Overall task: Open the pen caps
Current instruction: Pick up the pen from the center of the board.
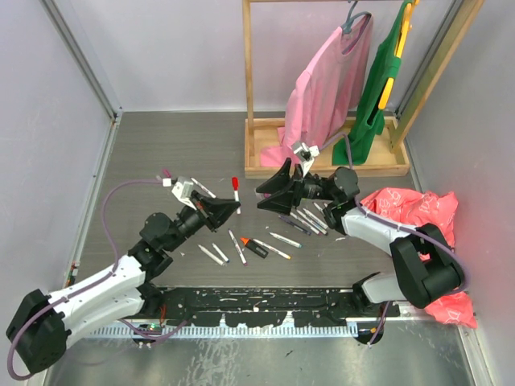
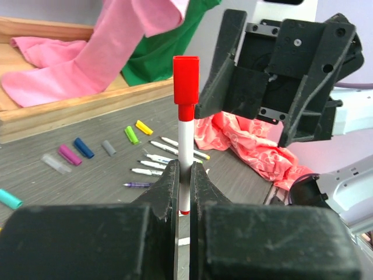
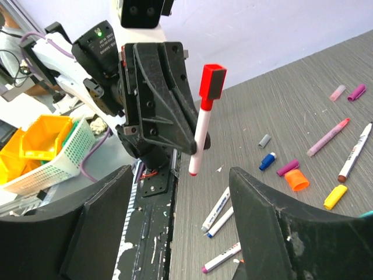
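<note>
My left gripper (image 2: 185, 170) is shut on the white barrel of a pen (image 2: 185, 146) and holds it upright, its red cap (image 2: 186, 87) on top. From above, this gripper (image 1: 232, 208) and the red cap (image 1: 236, 186) sit left of centre. My right gripper (image 1: 262, 196) faces it from the right, open and apart from the pen. In the right wrist view its jaws (image 3: 180, 221) stand wide, with the red-capped pen (image 3: 200, 134) ahead between them. Loose pen caps lie on the table: purple (image 2: 70, 155), blue (image 2: 83, 147), green (image 2: 132, 135), yellow (image 2: 144, 127).
Several uncapped pens (image 1: 302, 219) lie mid-table, with more (image 1: 241, 248) nearer the arms. A wooden rack (image 1: 265, 165) with pink and green garments stands at the back. A red cloth (image 1: 414, 209) lies at the right. A yellow bin (image 3: 35, 140) sits beyond the table's edge.
</note>
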{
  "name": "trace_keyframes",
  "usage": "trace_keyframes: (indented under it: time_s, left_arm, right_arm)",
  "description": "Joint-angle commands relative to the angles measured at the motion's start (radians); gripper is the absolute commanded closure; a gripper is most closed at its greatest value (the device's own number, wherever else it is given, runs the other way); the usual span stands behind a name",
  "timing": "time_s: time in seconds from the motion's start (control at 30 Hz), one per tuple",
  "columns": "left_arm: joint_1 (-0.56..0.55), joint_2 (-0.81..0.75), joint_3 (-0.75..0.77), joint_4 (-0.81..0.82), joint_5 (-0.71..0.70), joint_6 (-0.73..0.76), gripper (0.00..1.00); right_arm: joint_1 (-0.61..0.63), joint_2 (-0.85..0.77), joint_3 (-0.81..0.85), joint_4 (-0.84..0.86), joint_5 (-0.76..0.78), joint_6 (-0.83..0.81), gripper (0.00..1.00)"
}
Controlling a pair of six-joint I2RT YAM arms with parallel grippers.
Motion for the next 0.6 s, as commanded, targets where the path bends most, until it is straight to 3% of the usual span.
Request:
trace_keyframes:
  time_s: [0.0, 0.23, 0.57]
  left_arm:
    - [-0.080, -0.004, 0.029, 0.094, -0.084, 0.032, 1.00]
    - [-0.203, 0.055, 0.064, 0.132, -0.149, 0.080, 1.00]
    - [-0.263, 0.115, 0.097, 0.161, -0.194, 0.083, 1.00]
  right_arm:
    - [-0.003, -0.010, -0.006, 0.201, -0.008, 0.095, 0.27]
    - [-0.003, -0.015, -0.018, 0.235, 0.005, 0.114, 0.27]
    - [0.010, -0.019, -0.016, 0.176, 0.014, 0.107, 0.29]
